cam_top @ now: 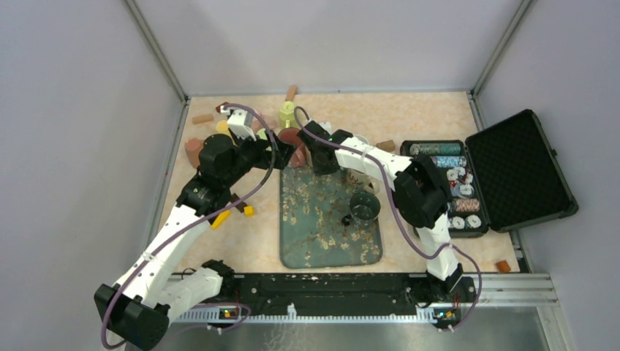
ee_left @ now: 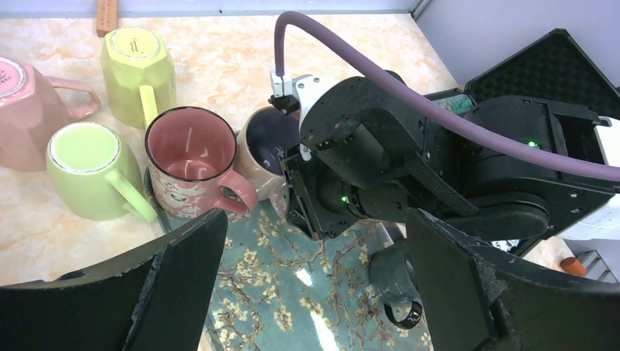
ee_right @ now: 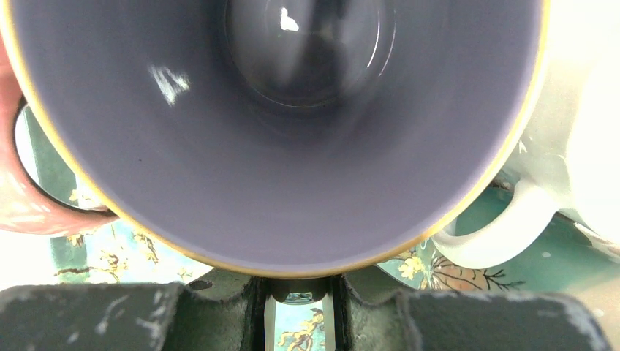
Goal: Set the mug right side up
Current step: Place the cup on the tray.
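Right wrist view shows the right gripper (ee_right: 296,296) drawn almost closed. Its two fingers leave only a narrow slot that clamps the mug (ee_right: 292,131) just below the rim, and whether they pinch wall or handle cannot be told. The mug's mouth faces straight at this camera, so its purple inside fills most of the frame, directly above and against the fingers. A white mug (ee_right: 577,146) sits just to its right over the tray (ee_right: 556,256), and a pink mug (ee_right: 29,197) shows at the left edge. In the left wrist view the mug is upright, with the beige outside toward the pink mug beside it and the mouth facing up. Whether it rests on the tray is unclear. The left gripper (ee_left: 316,219) stands wide open and holds nothing, its fingers (ee_left: 175,285) apart in the foreground, near the mug but not touching it.
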`<state>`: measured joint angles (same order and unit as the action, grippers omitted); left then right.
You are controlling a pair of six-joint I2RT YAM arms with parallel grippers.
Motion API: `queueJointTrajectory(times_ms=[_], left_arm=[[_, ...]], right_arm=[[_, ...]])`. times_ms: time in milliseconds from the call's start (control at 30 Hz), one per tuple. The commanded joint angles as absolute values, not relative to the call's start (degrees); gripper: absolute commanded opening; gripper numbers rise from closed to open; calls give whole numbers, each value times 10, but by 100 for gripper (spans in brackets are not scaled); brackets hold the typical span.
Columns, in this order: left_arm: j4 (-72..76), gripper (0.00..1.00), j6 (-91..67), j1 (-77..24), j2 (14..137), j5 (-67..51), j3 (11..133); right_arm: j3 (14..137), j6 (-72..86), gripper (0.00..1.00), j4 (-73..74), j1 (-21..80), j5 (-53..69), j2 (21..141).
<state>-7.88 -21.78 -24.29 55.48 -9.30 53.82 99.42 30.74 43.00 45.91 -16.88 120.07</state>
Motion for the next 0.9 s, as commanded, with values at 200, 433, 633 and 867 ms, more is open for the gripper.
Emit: queueJointTrajectory(times_ms=[200, 433, 633, 867], left_arm=[[-69, 98, -211, -238, 534, -82, 540], [-71, 98, -214, -238, 540, -74, 546], [-78, 98, -217, -238, 552, -71, 552], [-94, 98, -207, -237, 557, -52, 556]], right_arm=[[1027, 294, 25, 424, 454, -178, 1190], [1018, 290, 36, 423, 456, -166, 1178], [992, 288, 49, 409, 456, -156, 1150], [960, 285, 54, 390, 456, -144, 1111]])
